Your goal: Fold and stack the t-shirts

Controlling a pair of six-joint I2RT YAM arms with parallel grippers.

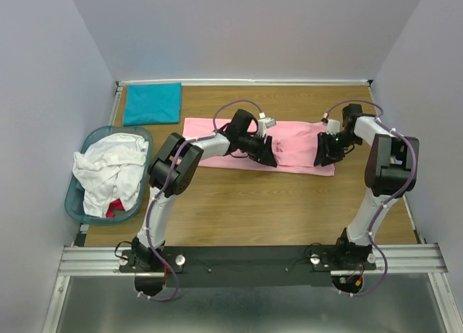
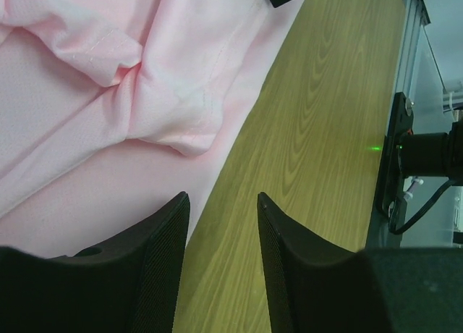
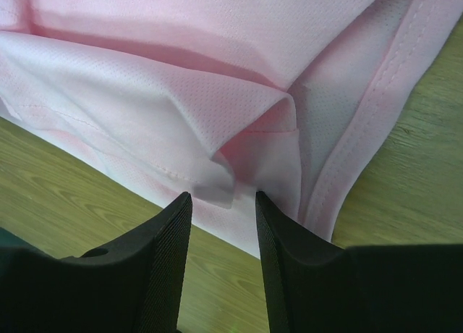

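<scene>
Tabletop (image 1: 275,203) with laundry basket (image 1: 72,199), teal shirt (image 1: 152,103)

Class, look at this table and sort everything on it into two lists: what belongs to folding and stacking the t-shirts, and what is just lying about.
Belongs to the job:
- pink t-shirt, laid across the middle
- teal t-shirt, folded, far left corner
- white t-shirts, heaped at the left

Just lying about:
- light-blue basket holding the white heap
- wooden table
</scene>
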